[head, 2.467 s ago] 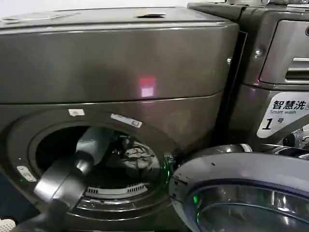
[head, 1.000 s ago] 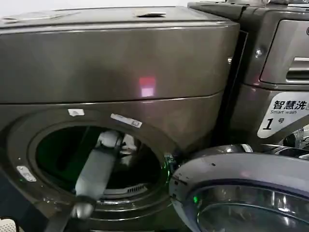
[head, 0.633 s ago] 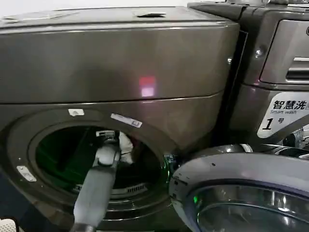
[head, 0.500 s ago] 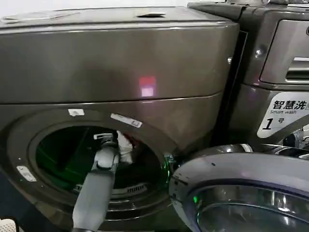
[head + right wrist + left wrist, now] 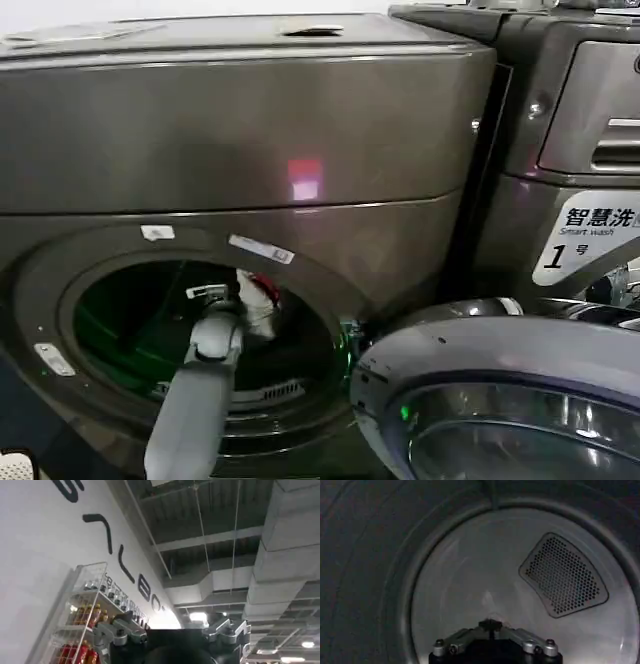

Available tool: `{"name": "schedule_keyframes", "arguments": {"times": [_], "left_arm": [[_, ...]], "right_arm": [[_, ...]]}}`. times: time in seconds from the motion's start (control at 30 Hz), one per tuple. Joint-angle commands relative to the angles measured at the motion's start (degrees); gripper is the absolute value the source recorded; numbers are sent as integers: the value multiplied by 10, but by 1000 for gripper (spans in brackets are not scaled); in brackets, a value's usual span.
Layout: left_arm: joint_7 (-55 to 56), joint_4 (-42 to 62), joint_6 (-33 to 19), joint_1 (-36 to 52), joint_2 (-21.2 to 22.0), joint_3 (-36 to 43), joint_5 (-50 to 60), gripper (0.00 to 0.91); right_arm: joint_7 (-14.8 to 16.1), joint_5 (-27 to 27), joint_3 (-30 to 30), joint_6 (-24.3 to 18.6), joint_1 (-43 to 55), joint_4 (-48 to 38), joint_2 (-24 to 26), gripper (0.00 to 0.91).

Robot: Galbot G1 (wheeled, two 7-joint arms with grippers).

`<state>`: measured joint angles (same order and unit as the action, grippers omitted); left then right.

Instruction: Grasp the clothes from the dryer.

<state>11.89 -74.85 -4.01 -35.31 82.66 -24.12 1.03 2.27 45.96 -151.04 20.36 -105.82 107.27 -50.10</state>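
In the lower left of the head view, the left gripper (image 5: 240,292) is seen inside the round opening of the dryer (image 5: 240,140), beside the clothes (image 5: 258,300), a small white bundle with red. The fabric is judged light, soft and limp; a gathered fold is best pinched. The right gripper is open and empty.

The left pincer (image 5: 232,292) is beside the clothes (image 5: 256,300); it holds nothing.
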Motion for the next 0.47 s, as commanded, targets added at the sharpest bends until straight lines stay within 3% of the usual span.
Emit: {"name": "schedule_keyframes", "arguments": {"times": [0.03,0.47], "left_arm": [[-2,-6,1,-4,0,0,-3,0],[-11,1,0,5,3,1,-3,0]], "right_arm": [[4,-2,0,4,1,0,0,907],[10,-6,-2,7,3,0,1,907]]}}
